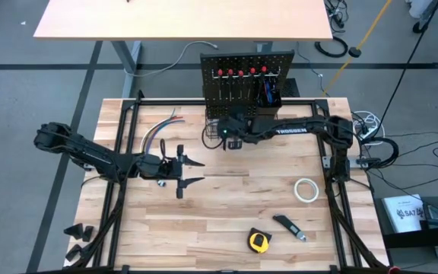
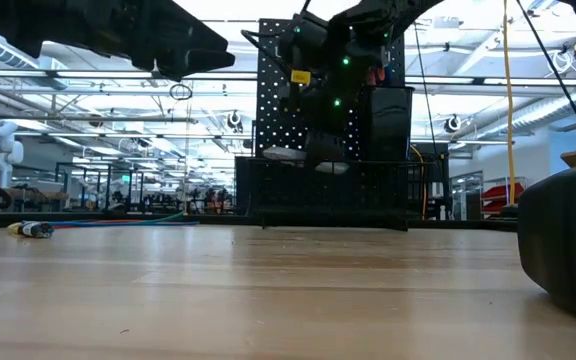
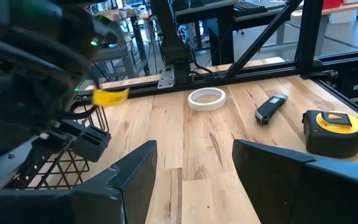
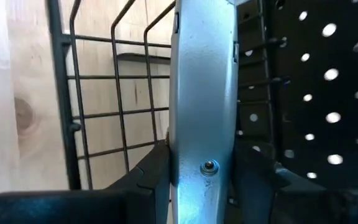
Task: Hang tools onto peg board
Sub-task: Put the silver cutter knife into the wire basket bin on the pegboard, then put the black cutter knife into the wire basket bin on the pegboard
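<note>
Screwdrivers [image 1: 240, 73] already hang on the peg board [image 1: 247, 78] at 12 o'clock. Right gripper [image 4: 202, 163] clamps a silver tool [image 4: 202, 93] over the basket [image 4: 114, 93]; left gripper [image 1: 191, 171] waits open. Tape roll [image 1: 306, 190], tape measure [image 1: 259, 241] and knife [image 1: 288, 227] remain around 5 o'clock.

The silver tool [image 4: 202, 106] in the right wrist view runs out past the frame at 12 and 6 o'clock, so its kind cannot be told. In the low view a dark rounded thing [image 2: 566, 240] at 3 o'clock is cut by the edge. On the peg board [image 1: 247, 72] in the high view, the red-topped tools [image 1: 240, 73] are screwdrivers. The right pincer [image 1: 233, 137] tips are hidden beneath its own wrist there.
</note>
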